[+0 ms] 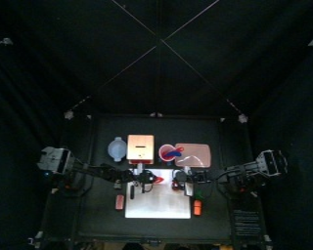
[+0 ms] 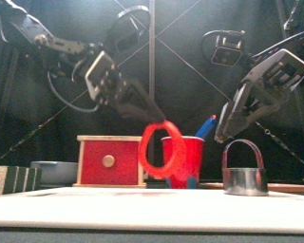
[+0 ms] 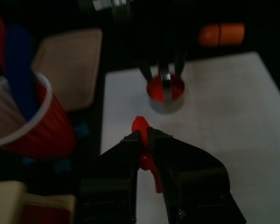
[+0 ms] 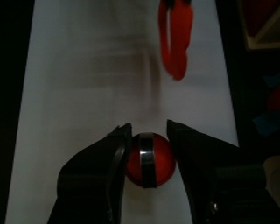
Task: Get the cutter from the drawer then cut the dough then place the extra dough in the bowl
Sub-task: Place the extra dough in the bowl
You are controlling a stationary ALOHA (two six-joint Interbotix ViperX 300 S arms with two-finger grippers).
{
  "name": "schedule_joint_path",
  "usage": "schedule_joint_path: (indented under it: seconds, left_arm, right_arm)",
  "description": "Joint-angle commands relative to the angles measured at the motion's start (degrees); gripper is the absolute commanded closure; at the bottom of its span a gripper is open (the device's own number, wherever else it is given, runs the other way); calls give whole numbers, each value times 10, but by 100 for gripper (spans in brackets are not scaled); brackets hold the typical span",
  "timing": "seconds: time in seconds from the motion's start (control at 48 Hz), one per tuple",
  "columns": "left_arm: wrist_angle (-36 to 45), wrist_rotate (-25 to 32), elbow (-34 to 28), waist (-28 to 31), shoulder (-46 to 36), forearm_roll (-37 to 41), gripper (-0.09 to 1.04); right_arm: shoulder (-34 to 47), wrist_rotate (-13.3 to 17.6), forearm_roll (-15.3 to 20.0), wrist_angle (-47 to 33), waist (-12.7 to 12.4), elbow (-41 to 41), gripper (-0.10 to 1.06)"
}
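Dough ring (image 4: 177,52) pinched upright in left gripper (image 3: 143,131), jaws closed on it, raised above white board (image 2: 117,204) (red cup (image 2: 190,161) just behind). Right gripper (image 4: 150,131) poised over cutter (image 2: 245,176) standing on board's right side, jaws slightly parted, gripping nothing.

The dough ring (image 4: 175,68) and cup (image 2: 189,163) are red (knife (image 2: 205,126) blue), cutter (image 2: 246,180) silver, board (image 2: 142,207) white.

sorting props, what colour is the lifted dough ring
the dough ring is red, clearest in the front view
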Motion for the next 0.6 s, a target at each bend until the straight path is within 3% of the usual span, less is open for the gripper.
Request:
schedule_joint_path:
  seconds: [0.021, 0.25, 0.604]
  left_arm:
    - [-20, 18, 4, 46, -93, 28, 37]
    - [-18, 55, 58, 127, -220, 30, 37]
    - [-18, 51, 243, 217, -362, -26, 37]
  right_arm:
    - [-6, -1, -6, -6, -8, -12, 20]
    - [-6, -1, -15, -14, -12, -13, 21]
    - [-6, 0, -26, -18, -17, -16, 21]
